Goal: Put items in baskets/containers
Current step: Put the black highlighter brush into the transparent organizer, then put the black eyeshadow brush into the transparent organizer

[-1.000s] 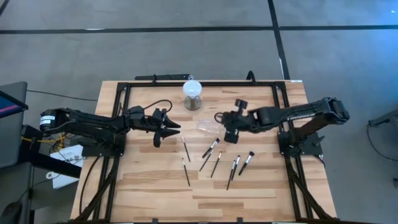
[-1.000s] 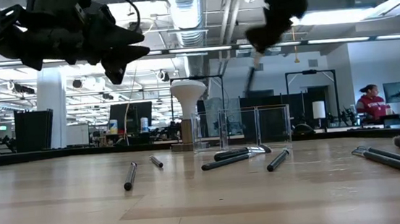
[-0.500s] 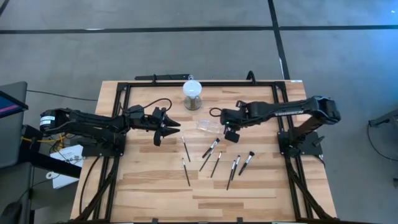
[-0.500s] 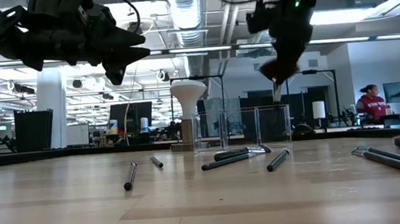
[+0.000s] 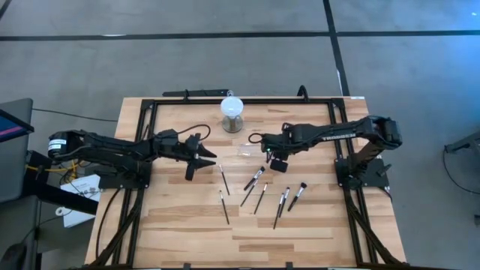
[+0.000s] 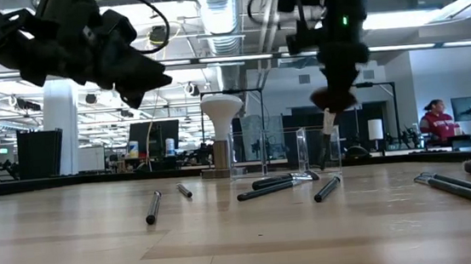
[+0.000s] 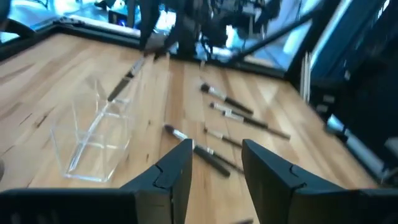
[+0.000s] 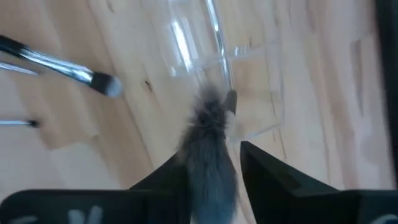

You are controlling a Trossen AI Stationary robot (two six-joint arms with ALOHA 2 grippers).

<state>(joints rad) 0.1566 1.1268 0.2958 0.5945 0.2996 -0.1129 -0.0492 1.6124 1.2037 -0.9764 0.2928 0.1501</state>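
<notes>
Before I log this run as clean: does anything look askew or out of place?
One brush hangs tilted at the right gripper, its handle dipping into the clear container. Other brushes lie scattered on the table. Nothing looks spilled or damaged.

Grey floor (image 5: 225, 67), exposed ceiling ducts (image 6: 221, 13), distant monitors (image 6: 152, 137).

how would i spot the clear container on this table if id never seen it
Start at the grey cylinder with the white round top at the far middle of the wooden table. Just right of it and a little nearer lies the clear container, under the right gripper. Unlike the dark makeup brushes scattered nearer, it is see-through, almost colourless, with upright dividing walls.
</notes>
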